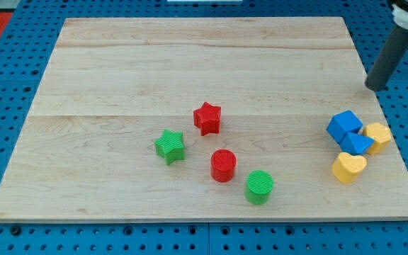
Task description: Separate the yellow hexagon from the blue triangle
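The yellow hexagon (379,135) sits near the board's right edge, touching the blue triangle (356,144) on its left. A blue cube (343,125) touches the triangle from the upper left. A yellow heart (348,167) lies just below the triangle. My tip (374,87) is at the view's upper right, above this cluster and apart from it, about a block's width above the blue cube and hexagon.
A red star (207,117), a green star (170,146), a red cylinder (223,165) and a green cylinder (259,187) lie around the board's lower middle. The wooden board (190,64) rests on a blue pegboard; its right edge is close to the hexagon.
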Tool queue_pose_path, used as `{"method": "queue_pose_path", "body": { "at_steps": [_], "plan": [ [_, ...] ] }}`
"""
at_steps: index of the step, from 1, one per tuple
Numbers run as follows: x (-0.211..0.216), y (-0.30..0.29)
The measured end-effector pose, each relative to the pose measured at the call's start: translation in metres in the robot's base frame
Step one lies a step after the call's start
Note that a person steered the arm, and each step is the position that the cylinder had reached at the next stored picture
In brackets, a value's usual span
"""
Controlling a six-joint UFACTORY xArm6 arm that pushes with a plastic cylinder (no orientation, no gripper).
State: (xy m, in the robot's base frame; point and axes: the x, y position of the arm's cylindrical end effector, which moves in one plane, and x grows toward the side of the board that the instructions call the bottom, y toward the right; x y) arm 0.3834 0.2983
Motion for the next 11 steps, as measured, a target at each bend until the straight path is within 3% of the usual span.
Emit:
{"method": "queue_pose_path", "body": {
  "at_steps": [2,4,11],
  "plan": [
    [0.011,0.009],
    [0.033,-0.031],
    [0.137,-0.045]
  ]
}}
